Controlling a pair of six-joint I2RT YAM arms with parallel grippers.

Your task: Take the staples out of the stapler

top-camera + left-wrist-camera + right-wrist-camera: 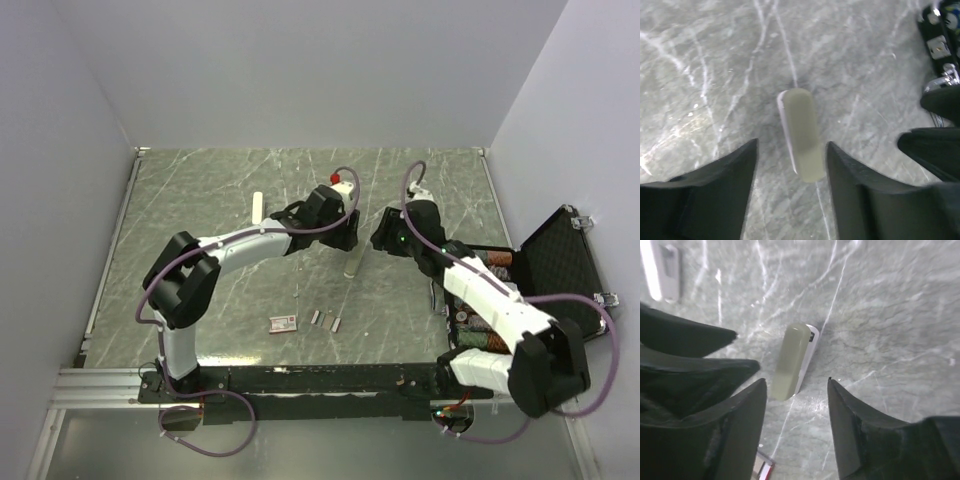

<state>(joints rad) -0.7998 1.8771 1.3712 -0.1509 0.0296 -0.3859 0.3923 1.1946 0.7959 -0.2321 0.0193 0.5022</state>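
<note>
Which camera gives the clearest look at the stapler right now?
The right wrist view: the stapler is sharp and whole, with its green top and pale edge visible. The left wrist view shows it whole but blurrier. The top view shows only a small pale sliver.

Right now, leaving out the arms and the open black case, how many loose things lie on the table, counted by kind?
stapler: 1
staple strips: 3
red-and-white box: 1
white bar: 1
Total: 6
</note>
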